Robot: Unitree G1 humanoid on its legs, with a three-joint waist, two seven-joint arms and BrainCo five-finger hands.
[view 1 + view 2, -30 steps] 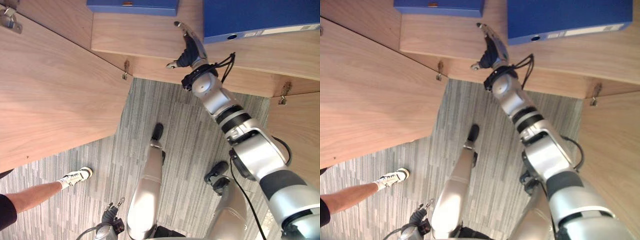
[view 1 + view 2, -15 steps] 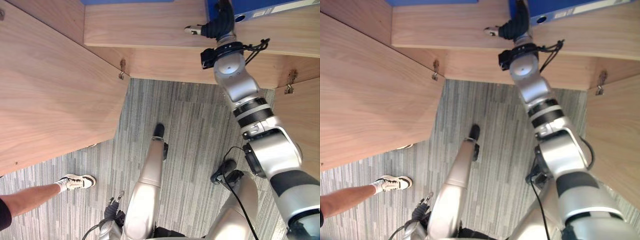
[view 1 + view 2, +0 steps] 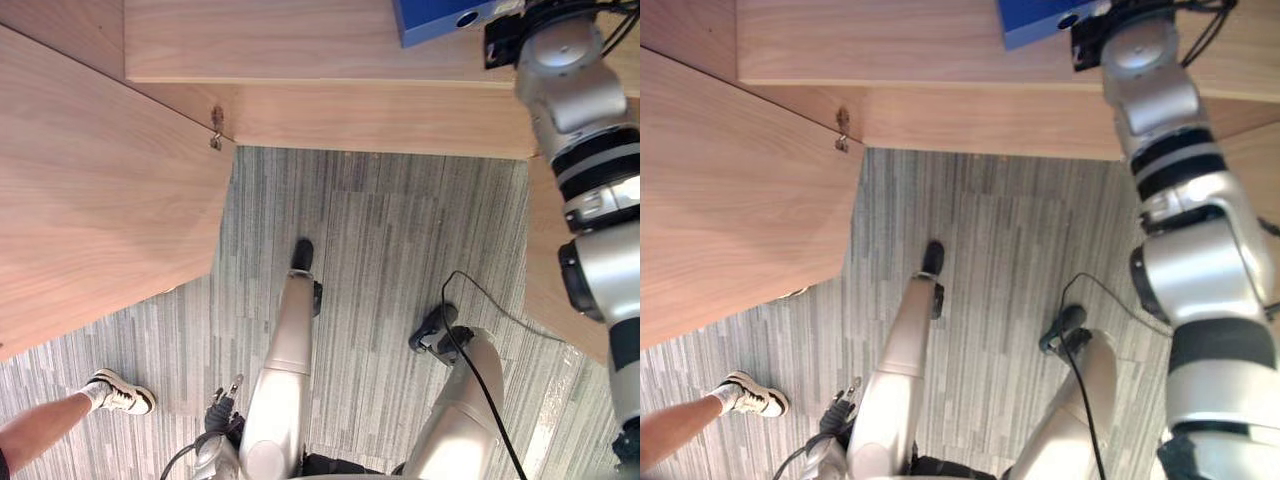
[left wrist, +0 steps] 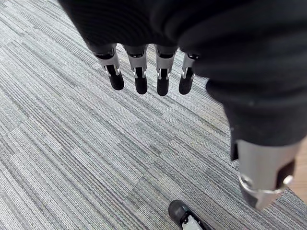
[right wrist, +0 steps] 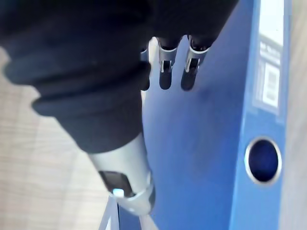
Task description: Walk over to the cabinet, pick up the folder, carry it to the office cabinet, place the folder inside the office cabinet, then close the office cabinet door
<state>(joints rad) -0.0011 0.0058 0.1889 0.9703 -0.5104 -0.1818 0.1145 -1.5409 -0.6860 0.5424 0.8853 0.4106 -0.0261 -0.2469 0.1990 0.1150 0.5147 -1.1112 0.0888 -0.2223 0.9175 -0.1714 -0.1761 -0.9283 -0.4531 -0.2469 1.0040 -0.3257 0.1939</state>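
I see the blue folder (image 3: 438, 18) lying on the wooden cabinet shelf (image 3: 320, 60). My right hand (image 5: 86, 62) holds its fingers (image 5: 190, 72) straight over the folder's face. My left hand (image 4: 182, 33) hangs with straight fingers above grey striped carpet (image 4: 72, 143), where a person's shoe (image 3: 120, 397) stands.

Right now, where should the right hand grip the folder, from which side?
Probably the folder by its spine edge, from the robot's side: it lies flat, spine and round hole facing the robot. The right hand's straight fingers hover over the cover.
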